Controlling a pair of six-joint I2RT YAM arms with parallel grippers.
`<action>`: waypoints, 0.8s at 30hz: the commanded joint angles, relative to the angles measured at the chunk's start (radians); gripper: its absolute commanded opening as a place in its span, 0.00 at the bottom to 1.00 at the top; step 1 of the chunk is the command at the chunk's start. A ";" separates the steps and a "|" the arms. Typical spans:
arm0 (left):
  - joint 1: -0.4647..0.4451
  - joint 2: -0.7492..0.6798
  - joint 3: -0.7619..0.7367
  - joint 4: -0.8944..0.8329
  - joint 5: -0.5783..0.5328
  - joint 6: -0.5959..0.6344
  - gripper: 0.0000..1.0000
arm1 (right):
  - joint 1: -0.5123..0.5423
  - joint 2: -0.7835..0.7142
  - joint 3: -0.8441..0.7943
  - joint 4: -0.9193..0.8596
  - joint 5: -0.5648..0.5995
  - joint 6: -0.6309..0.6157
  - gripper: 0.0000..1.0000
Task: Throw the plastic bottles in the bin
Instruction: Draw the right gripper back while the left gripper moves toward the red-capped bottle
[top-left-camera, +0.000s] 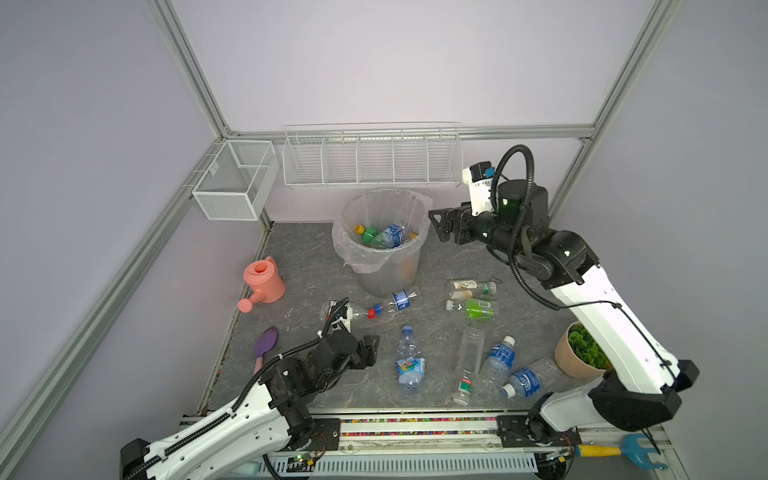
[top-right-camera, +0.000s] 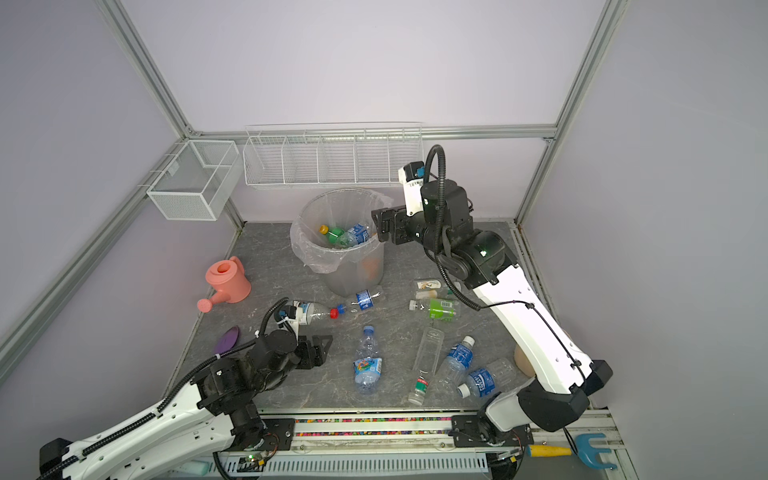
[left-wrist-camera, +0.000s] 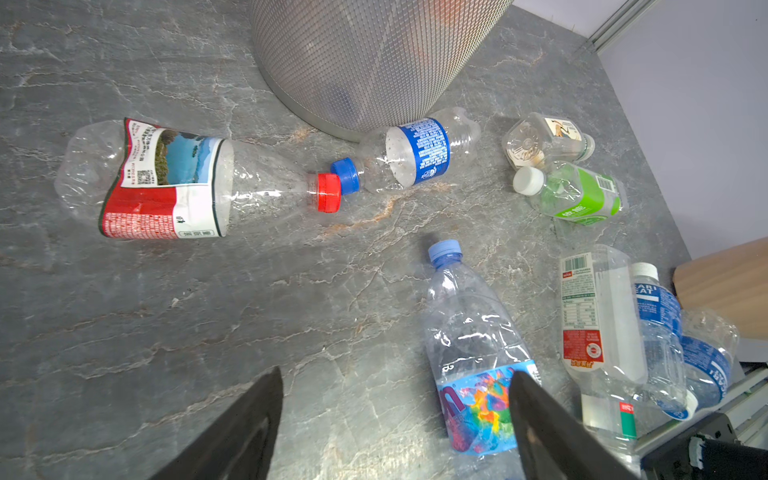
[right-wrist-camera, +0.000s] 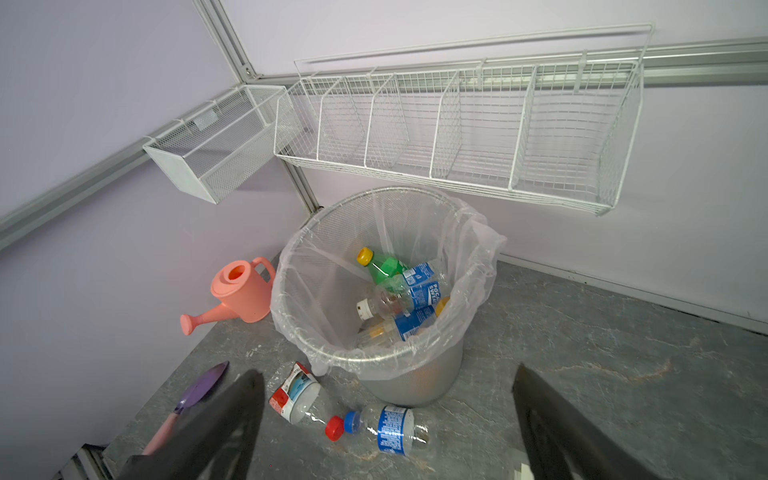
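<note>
- Farthest from the bin (top-left-camera: 386, 276), near the front edge of the counter (top-left-camera: 299, 257), a tall clear bottle (top-left-camera: 469, 361), a blue-label bottle (top-left-camera: 500, 359) and a second blue-label bottle (top-left-camera: 525, 378) lie bunched together. A plant pot (top-left-camera: 575, 353) sits just beside them at the right edge.
- The left end effector (left-wrist-camera: 395, 376) hangs low over the counter, front-left of the bin. Its fingers are spread wide and hold nothing. A rainbow-label bottle (top-left-camera: 409, 361) lies on its side just beside its right finger.
- Between that end effector and the bin's left side lies the red-cap bottle. A trowel (top-left-camera: 266, 343) and a watering can (top-left-camera: 264, 282) lie along the left edge.
- At the bin's foot, a red-cap bottle (top-left-camera: 357, 311) and a blue-cap bottle (top-left-camera: 397, 300) lie cap touching cap, the blue-cap one just beside the bin's base.
- Right of the bin's foot, a green-label bottle (top-left-camera: 473, 308) and a cream-label bottle (top-left-camera: 471, 286) lie side by side.
- The bin stands toward the back of the counter, with several bottles (top-left-camera: 386, 237) inside its bag. The counter to its right is bare.
- The right end effector (top-left-camera: 437, 226) is raised beside the bin's right rim, fingers wide apart and empty.
- Wire baskets (top-left-camera: 372, 158) hang on the walls behind the bin.
</note>
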 joint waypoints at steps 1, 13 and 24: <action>-0.013 0.029 0.040 0.036 -0.006 -0.008 0.85 | -0.012 -0.049 -0.056 0.037 0.044 -0.028 0.97; -0.052 0.169 0.070 0.093 0.005 -0.002 0.85 | -0.048 -0.129 -0.195 0.051 0.054 -0.016 0.98; -0.056 0.270 0.116 0.115 0.024 0.036 0.86 | -0.076 -0.173 -0.284 0.059 0.043 0.004 0.98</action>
